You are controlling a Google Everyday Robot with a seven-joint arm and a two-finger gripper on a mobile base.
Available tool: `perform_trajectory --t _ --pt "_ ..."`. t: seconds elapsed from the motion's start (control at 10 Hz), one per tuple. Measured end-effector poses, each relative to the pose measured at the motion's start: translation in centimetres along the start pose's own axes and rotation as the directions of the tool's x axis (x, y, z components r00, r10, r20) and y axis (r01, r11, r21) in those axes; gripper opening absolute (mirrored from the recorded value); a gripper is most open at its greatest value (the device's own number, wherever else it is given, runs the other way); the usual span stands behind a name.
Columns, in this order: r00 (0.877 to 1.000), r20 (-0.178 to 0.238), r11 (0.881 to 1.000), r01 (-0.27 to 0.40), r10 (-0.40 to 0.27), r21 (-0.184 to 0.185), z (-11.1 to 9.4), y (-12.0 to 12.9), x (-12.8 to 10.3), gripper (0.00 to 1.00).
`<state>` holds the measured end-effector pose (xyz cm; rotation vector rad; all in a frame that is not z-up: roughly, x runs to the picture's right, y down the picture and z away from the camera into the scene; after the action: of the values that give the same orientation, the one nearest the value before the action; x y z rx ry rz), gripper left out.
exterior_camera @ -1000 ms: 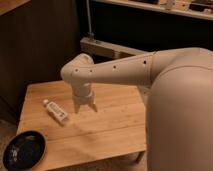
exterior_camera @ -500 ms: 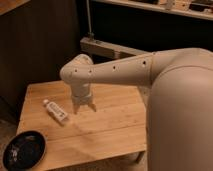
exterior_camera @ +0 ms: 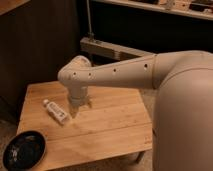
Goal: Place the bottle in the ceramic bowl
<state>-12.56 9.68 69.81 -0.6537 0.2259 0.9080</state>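
So here's the layout, all relative to the light wooden slatted table (exterior_camera: 112, 122). The small slim white plastic bottle with the white cap and pale label (exterior_camera: 55, 111) is lying flat on its side on the left half of the tabletop. It sits at an angle, with the cap end pointing toward the table's far-left corner. Nothing's touching it.

The robot's two-finger gripper (exterior_camera: 81, 107) hangs over the middle-left of the table, pointing straight down. It's just beside the bottle's lower end, on the side toward the table's centre. As far as I can make out, the two fingers are spread apart with nothing between them, so it's empty-handed. Whether the tips actually touch the wood, I can't tell.

The shallow round glossy black ceramic bowl with the bluish rim (exterior_camera: 25, 134) is down at the table's near-left corner, well apart from the bottle. It looks like it has nothing in it.

The thick cream-coloured arm (exterior_camera: 117, 74) reaches in over the table's right side. The big rounded body of the robot (exterior_camera: 186, 115) sits past the table's right edge.
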Motion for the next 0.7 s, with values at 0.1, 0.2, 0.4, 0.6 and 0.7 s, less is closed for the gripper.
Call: perform_trajectory --t 0.1,0.2,0.4,0.6,0.7 --pt "1.000 0.002 1.000 0.020 -0.020 0.000 -0.1 0.1 -0.1 0.65" --pt "1.000 -0.003 1.000 0.003 -0.003 0.006 -0.1 0.1 -0.1 0.65" --pt "1.000 -0.016 0.999 -0.014 0.014 0.043 0.1 0.2 -1.6 0.65" --pt "1.000 -0.019 0.998 -0.014 0.015 0.063 0.5 0.2 -5.1 0.65" --pt "1.000 -0.011 0.998 -0.011 0.011 0.062 0.7 0.1 -6.5 0.65"
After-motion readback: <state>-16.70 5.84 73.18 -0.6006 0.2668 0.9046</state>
